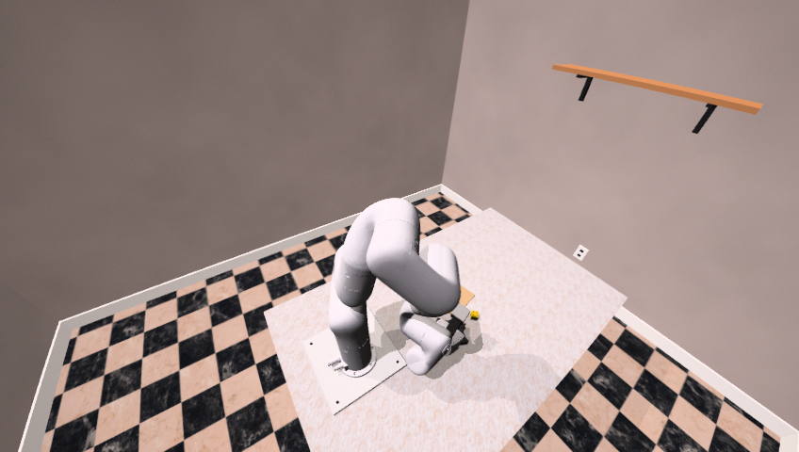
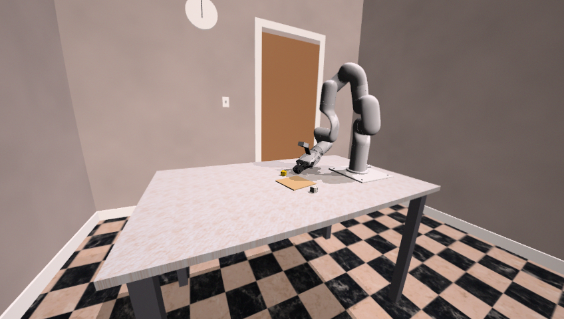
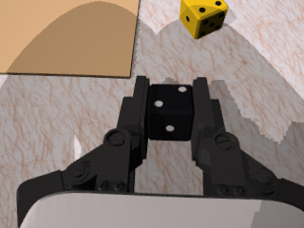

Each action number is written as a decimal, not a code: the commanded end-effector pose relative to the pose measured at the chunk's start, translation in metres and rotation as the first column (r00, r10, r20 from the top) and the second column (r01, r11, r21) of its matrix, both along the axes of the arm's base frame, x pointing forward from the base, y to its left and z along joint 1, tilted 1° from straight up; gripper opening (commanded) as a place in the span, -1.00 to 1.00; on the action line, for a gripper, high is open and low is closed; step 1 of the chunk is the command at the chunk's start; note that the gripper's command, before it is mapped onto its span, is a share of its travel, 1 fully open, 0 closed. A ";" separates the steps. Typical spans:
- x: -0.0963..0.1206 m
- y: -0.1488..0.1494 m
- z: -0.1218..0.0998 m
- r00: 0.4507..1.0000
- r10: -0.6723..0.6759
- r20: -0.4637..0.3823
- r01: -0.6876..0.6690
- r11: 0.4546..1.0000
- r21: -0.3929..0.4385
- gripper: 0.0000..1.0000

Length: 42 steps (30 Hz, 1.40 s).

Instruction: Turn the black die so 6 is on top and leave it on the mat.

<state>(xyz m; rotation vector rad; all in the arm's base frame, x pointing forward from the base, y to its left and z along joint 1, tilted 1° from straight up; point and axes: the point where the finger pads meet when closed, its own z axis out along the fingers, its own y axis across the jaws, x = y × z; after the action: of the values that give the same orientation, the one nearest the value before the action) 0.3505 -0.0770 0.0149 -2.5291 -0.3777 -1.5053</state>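
Note:
In the wrist view my gripper [image 3: 170,95] is shut on the black die [image 3: 169,114], which sits between the two dark fingers with white pips showing. It is held low over the bare table, off the tan mat [image 3: 64,0], whose near edge lies just ahead to the left. In the exterior view the gripper [image 2: 297,169] reaches down at a slant just behind the mat [image 2: 294,182]. In the top view the arm hides most of the mat [image 1: 467,293] and the black die.
A yellow die [image 3: 203,10] [image 2: 283,172] [image 1: 474,314] lies on the table ahead and to the right of the gripper, off the mat. A white die [image 2: 313,189] lies on the table beside the mat's right corner in the exterior view. The arm's base plate [image 2: 362,174] is close behind.

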 end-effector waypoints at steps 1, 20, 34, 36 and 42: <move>0.001 0.000 -0.001 1.000 0.000 0.002 0.000 1.000 -0.001 -0.58; 0.001 0.000 -0.002 1.000 0.000 0.002 0.000 1.000 -0.001 -0.58; 0.001 0.000 -0.002 1.000 0.000 0.002 0.000 1.000 -0.001 -0.58; 0.001 0.000 -0.002 1.000 0.000 0.002 0.000 1.000 -0.001 -0.58; 0.001 0.000 -0.002 1.000 0.000 0.002 0.000 1.000 -0.001 -0.50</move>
<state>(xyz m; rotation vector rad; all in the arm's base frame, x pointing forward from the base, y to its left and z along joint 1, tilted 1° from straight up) 0.3506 -0.0770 0.0127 -2.5289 -0.3778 -1.5058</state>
